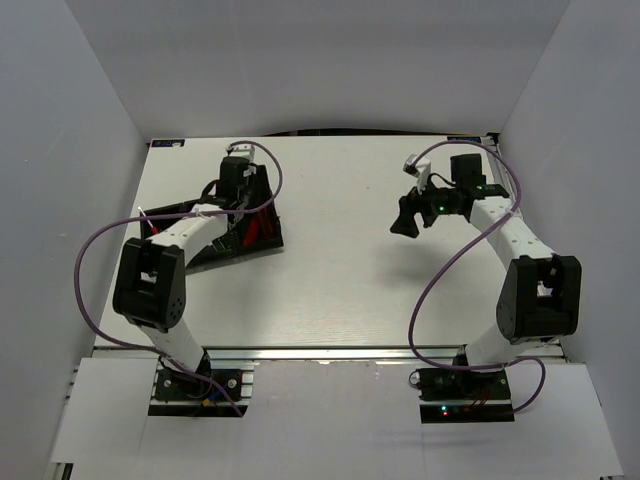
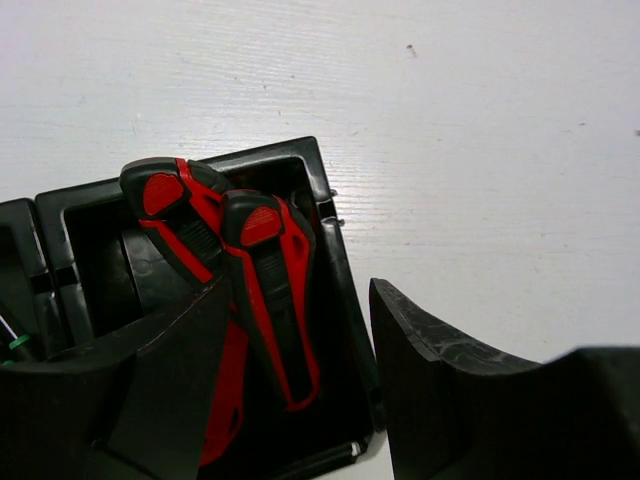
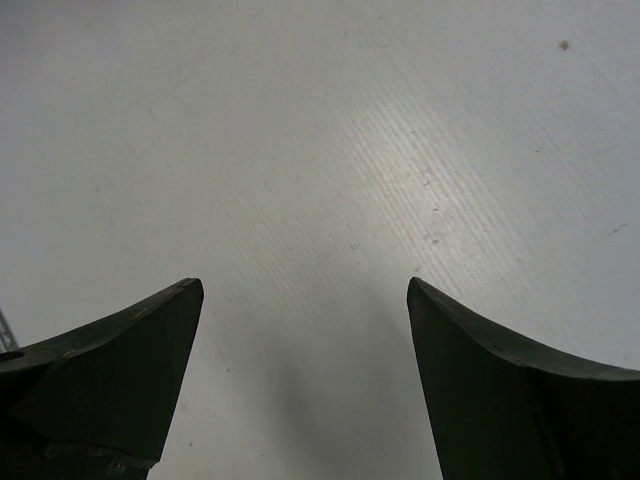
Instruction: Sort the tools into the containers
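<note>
White bench (image 1: 350, 290) shows no tools outside tray (image 2: 290, 155); cutters (image 2: 268, 300) sit inside, left gripper (image 2: 295, 290) over it and right gripper (image 3: 305, 285) both wide open, empty; sorting not yet finished.

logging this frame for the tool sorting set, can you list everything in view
black plastic three-compartment tray: 1, black, left side of table
red-and-black folding cutters: 3, red and black, overlapping in one end compartment
green-marked tool: 1 seen, mostly hidden, neighbouring compartment
white table: 1, white, under everything
purple cables: 2, purple, one looping off each arm
left gripper: 1, black, open above the cutters
right gripper: 1, black, open over bare table
</note>
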Tool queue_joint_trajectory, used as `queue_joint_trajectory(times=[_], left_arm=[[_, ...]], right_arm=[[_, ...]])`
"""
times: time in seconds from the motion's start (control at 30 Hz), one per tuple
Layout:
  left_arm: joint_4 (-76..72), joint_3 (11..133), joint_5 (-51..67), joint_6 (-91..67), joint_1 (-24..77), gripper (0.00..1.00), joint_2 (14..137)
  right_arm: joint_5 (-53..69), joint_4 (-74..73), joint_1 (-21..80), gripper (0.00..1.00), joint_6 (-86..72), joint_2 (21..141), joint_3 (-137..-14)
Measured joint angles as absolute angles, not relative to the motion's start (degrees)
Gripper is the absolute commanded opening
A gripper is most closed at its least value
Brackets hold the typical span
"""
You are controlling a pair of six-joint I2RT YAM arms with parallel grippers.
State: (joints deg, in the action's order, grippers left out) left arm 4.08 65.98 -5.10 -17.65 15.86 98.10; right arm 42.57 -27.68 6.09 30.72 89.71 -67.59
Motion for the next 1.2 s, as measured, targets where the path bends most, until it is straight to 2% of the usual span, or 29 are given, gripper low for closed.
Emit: queue_joint_trajectory(times=[0.23,0.5,0.73,0.9,1.2], left_arm=[[7.53,65.8,-0.67,-18.79,15.86,0.8,89.32],[8.73,57.47,4.49,-23.33,15.86,0.81,73.25],[11.25,49.52,5.37,-28.25,15.86,0.82,64.1],[13.13,48.25,5.28,-29.78,15.86,0.82,61.36],[14.46,48.25,5.15,-30.85,15.86,0.82,61.19]], right_arm=[[35.29,-32.18,5.65,0.9,41.76,96.68,-78.59],[27.09,-43.83,-0.54,0.89,55.88,116.18,-98.1],[21.69,-50.98,-6.13,0.89,63.33,129.91,-114.98],[19.42,-52.66,-7.2,0.89,64.16,133.67,-120.14],[18.26,-54.08,-7.01,0.87,63.66,138.56,-122.39]])
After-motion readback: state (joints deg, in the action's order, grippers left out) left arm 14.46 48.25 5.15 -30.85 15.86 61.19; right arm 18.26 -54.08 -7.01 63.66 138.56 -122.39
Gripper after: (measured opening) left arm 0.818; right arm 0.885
